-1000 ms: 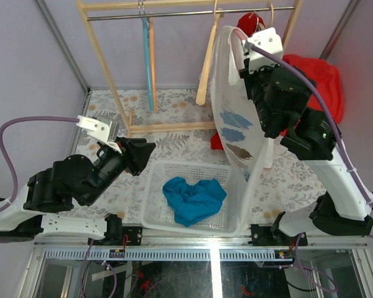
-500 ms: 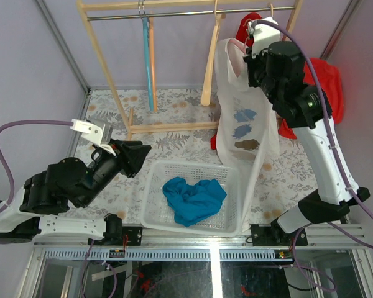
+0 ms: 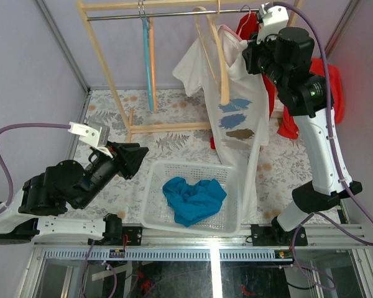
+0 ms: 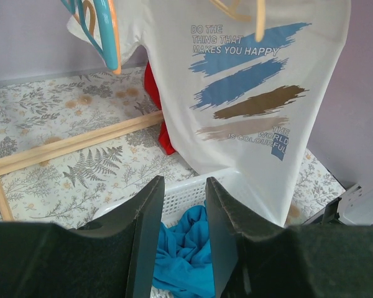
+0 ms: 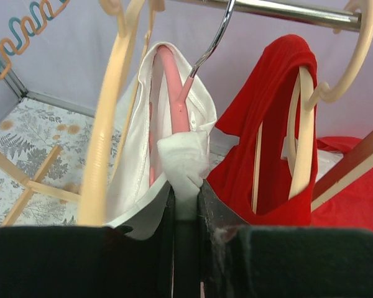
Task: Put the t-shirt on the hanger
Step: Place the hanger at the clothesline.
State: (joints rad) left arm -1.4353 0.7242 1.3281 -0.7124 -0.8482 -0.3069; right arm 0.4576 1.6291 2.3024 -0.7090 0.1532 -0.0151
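Note:
The white t-shirt (image 3: 236, 118), printed with blue and brown brush strokes, hangs high at the rack and also shows in the left wrist view (image 4: 248, 93). In the right wrist view the pale pink hanger (image 5: 168, 87) sits inside its collar, and its wire hook (image 5: 214, 37) reaches up to the metal rod (image 5: 286, 11). My right gripper (image 5: 185, 186) is shut on a bunch of the t-shirt's fabric just below the collar; it is up by the rod (image 3: 245, 53). My left gripper (image 3: 137, 156) is open and empty, low at the left, pointing over the basket (image 4: 183, 211).
A wooden rack with a metal rod (image 3: 174, 13) holds a beige hanger (image 3: 214, 59), a light blue hanger (image 3: 148, 56) and a red garment (image 5: 280, 112) on another hanger. More red cloth (image 3: 326, 81) lies at the right. A white basket (image 3: 193, 164) holds a blue cloth (image 3: 193, 198).
My right arm has come down a little and carried the t-shirt and hanger to the rod. The shirt has swung left and spread out. The left arm has barely moved.

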